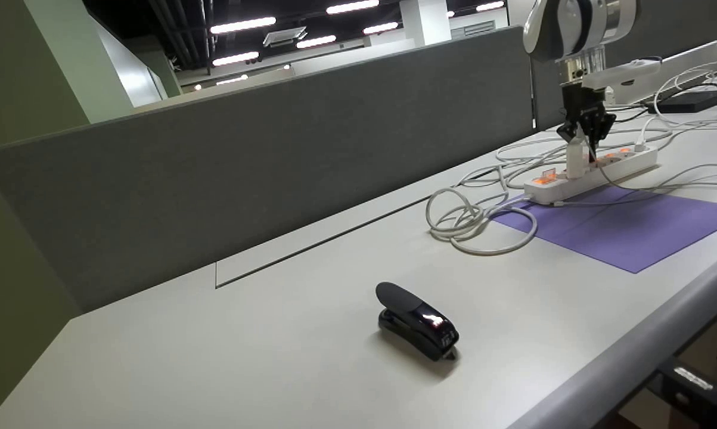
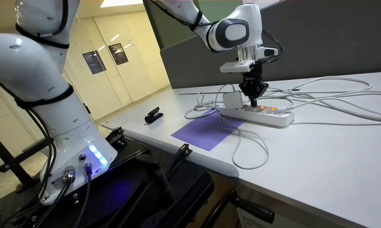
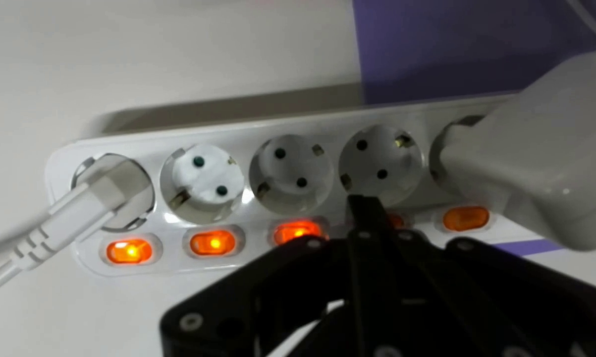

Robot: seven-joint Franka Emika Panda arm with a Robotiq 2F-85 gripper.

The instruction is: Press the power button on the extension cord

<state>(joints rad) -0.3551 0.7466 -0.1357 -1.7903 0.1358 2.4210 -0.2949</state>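
Note:
The extension cord is a white power strip [image 1: 623, 171] on the table, also in an exterior view [image 2: 257, 118] and the wrist view [image 3: 246, 146]. It has a row of round sockets with an orange button by each. Three buttons, such as this lit button [image 3: 212, 243], glow. The button by the white adapter [image 3: 466, 218] looks dull. Another button [image 3: 398, 221] is mostly hidden behind my fingertips. My gripper [image 3: 369, 201] is shut with nothing between its fingers, pointing down over that button; contact cannot be told. It also shows in both exterior views [image 1: 593, 158] [image 2: 254, 104].
A white adapter [image 2: 232, 100] stands tall in the end socket, close beside my gripper. A white plug [image 3: 87, 208] fills the opposite end socket. Loose cables [image 1: 471, 220] lie around the strip. A purple sheet [image 1: 638, 229] and a black stapler [image 1: 418, 322] lie on the table.

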